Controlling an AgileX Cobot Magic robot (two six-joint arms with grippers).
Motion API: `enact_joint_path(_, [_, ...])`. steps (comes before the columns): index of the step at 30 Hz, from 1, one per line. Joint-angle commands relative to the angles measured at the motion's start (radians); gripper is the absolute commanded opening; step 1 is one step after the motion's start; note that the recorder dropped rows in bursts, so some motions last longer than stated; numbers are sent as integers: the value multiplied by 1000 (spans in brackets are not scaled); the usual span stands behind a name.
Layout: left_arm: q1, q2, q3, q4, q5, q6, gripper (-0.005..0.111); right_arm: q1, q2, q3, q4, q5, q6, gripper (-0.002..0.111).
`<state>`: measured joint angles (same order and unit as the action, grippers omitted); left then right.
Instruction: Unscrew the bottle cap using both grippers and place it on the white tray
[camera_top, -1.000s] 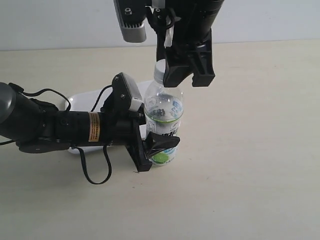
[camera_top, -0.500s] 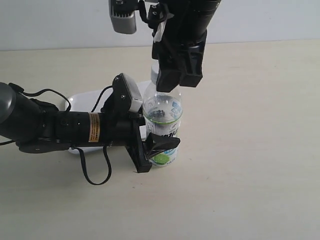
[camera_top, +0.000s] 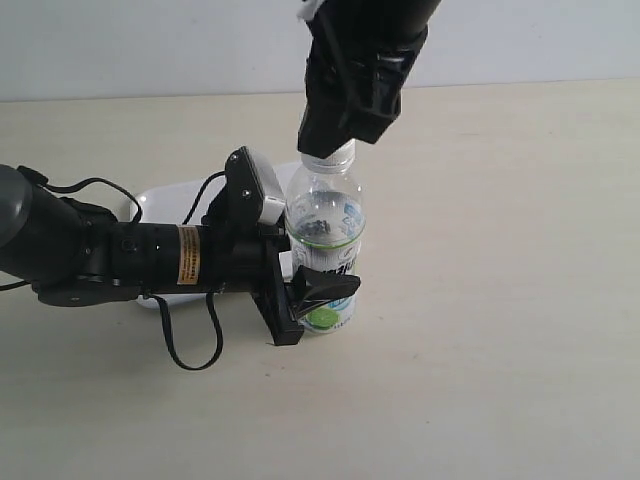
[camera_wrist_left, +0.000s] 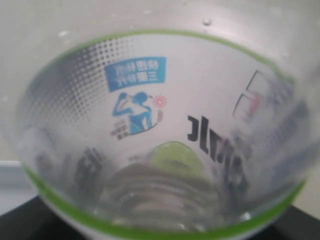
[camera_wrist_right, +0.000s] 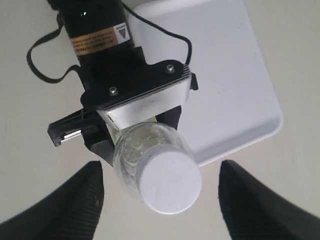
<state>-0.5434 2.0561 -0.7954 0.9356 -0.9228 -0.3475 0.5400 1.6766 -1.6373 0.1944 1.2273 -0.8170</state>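
Upright on the surface, beside flat white tray: small clear plastic bottle, left end effector clamped on its labelled lower body. Overhead, right end effector spread wide around small white screw cap, not touching. Cap likely light, stiff; take its sides. Bottle wall probably flexes.

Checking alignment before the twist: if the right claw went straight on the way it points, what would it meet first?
The cap, on the bottle: the right wrist view shows it roughly centred between the fingers of the open right claw. Depth is unclear; the fingers may pass beside it.
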Motion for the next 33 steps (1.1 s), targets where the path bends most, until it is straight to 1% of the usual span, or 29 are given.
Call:
enact_joint_path(1, [-2, -9, 1, 4, 3, 2, 0, -4, -35, -5, -16, -6, 412, 64])
enact_joint_path(2, [-2, -9, 1, 4, 3, 2, 0, -4, -37, -5, -43, -6, 522, 64])
enact_joint_path(3, [-2, -9, 1, 4, 3, 2, 0, -4, -37, -5, -70, -6, 687, 64])
enact_joint_path(4, [-2, -9, 1, 4, 3, 2, 0, -4, -34, -5, -97, -6, 781, 64])
enact_joint_path(6, [-2, -9, 1, 4, 3, 2, 0, -4, -26, -5, -127, -6, 893, 64])
enact_joint_path(8, [-2, -9, 1, 4, 3, 2, 0, -4, -15, -5, -121, -6, 929, 64])
enact_joint_path(12, [-2, -9, 1, 4, 3, 2, 0, -4, 25, -7, -51, -6, 945, 73])
enact_joint_path(13, [-2, -9, 1, 4, 3, -1, 0, -4, 35, -7, -53, -6, 954, 74])
enact_joint_path(20, [-2, -9, 1, 6, 3, -1, 0, -4, 99, -7, -67, -6, 1031, 71])
enact_joint_path(27, [-2, -9, 1, 6, 3, -1, 0, -4, 86, -9, -74, -6, 1029, 70])
enact_joint_path(33, [-2, -9, 1, 6, 3, -1, 0, -4, 80, -63, -72, -6, 1029, 70])
